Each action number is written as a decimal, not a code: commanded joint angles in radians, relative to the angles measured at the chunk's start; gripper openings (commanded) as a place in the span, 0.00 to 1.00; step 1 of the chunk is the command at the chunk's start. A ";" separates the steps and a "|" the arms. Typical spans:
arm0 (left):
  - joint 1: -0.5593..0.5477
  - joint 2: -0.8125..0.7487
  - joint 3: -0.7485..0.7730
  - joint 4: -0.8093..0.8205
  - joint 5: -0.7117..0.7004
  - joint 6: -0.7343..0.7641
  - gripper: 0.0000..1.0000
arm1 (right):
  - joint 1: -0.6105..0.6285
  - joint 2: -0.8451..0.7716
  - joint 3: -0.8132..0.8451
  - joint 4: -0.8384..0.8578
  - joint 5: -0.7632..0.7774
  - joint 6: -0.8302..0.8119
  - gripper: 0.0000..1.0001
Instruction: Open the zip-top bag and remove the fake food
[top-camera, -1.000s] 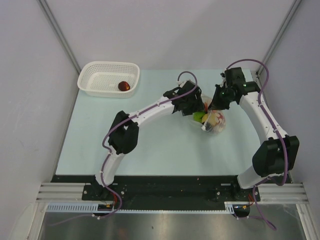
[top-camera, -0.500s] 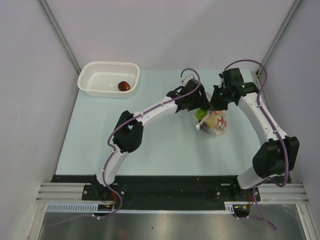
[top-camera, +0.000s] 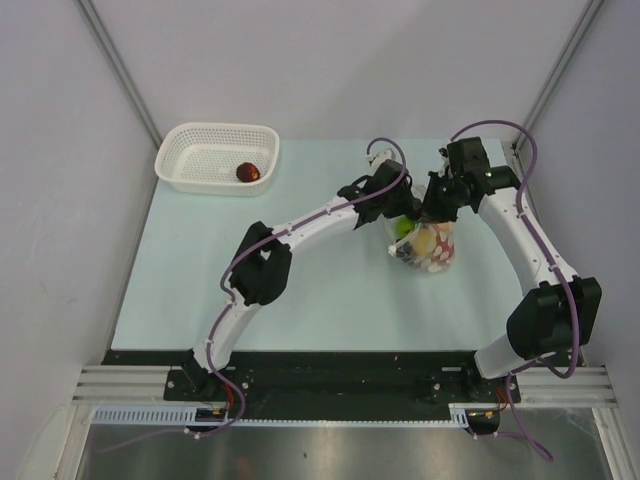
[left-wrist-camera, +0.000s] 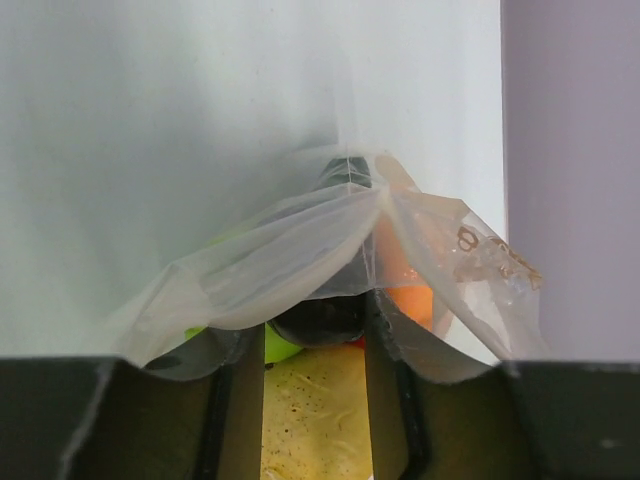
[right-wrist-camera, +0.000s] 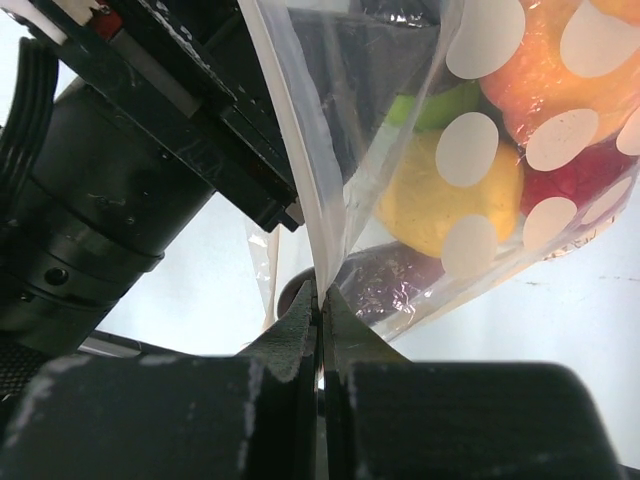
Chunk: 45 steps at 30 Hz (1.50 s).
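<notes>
Well, we see the table (top-camera: 200, 290) carrying a basket (top-camera: 205, 160) far left. Far right, the bag (top-camera: 440, 258) (white-spotted on one side) is held up, right jaws pinched shut on its edge, left jaws parted under its film. Toy food (top-camera: 424, 240) fills it; one red piece (top-camera: 248, 172) lies in the basket.

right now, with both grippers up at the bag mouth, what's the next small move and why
Probably ease the right gripper a little away from the left gripper. Its fingers are pinched shut on one wall of the zip-top bag, and the fake food sits inside, so spreading the mouth comes first.
</notes>
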 joint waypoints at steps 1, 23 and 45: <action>-0.010 -0.007 0.032 0.048 -0.012 0.046 0.27 | -0.017 -0.043 0.000 -0.017 -0.002 -0.009 0.00; 0.142 -0.567 -0.517 0.374 0.361 0.293 0.00 | -0.139 -0.034 -0.010 -0.013 0.021 -0.094 0.00; 0.812 -0.060 0.016 -0.136 0.152 0.161 0.11 | -0.137 -0.002 -0.007 -0.008 0.013 -0.083 0.00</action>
